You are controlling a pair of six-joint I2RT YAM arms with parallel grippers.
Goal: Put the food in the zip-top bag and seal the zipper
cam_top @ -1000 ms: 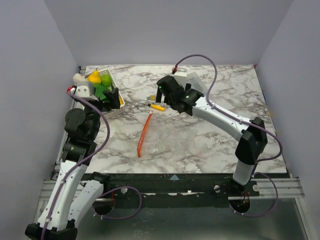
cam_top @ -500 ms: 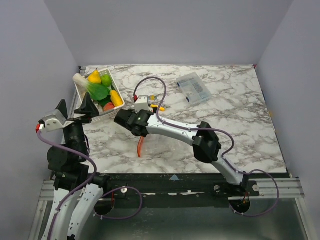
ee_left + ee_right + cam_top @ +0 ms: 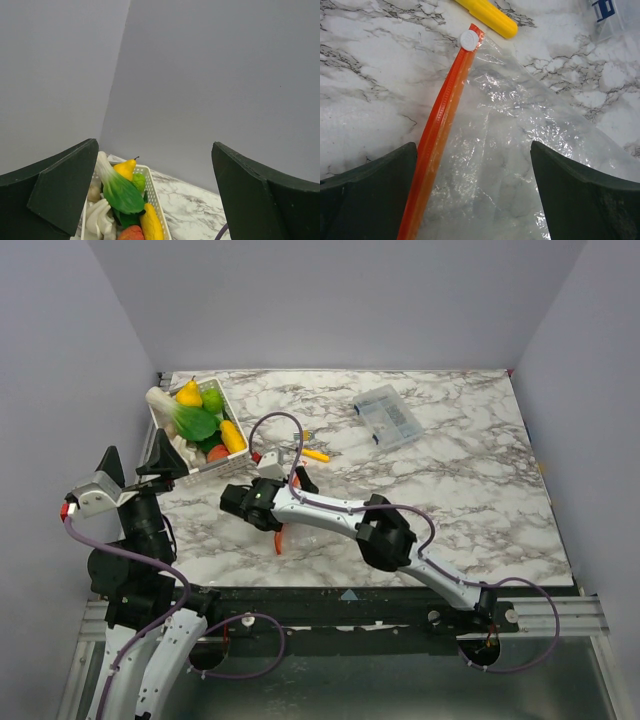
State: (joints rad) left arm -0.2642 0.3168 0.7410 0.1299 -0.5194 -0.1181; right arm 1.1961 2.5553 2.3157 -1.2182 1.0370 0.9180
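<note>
Grey-veined marble tabletop [image 3: 450,510], zip-top bag [image 3: 510,150] on it; plain grey walls [image 3: 330,300]

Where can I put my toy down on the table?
Bare marble lies on the right, between the clear box and the near edge, and along the back between basket and box. It's crowded beside the basket, where the right fingers hover over the bag.

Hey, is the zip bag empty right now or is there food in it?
Empty, as far as it shows. The zip-top bag lies flat with only the marble table showing through it; the food sits in the white basket.
</note>
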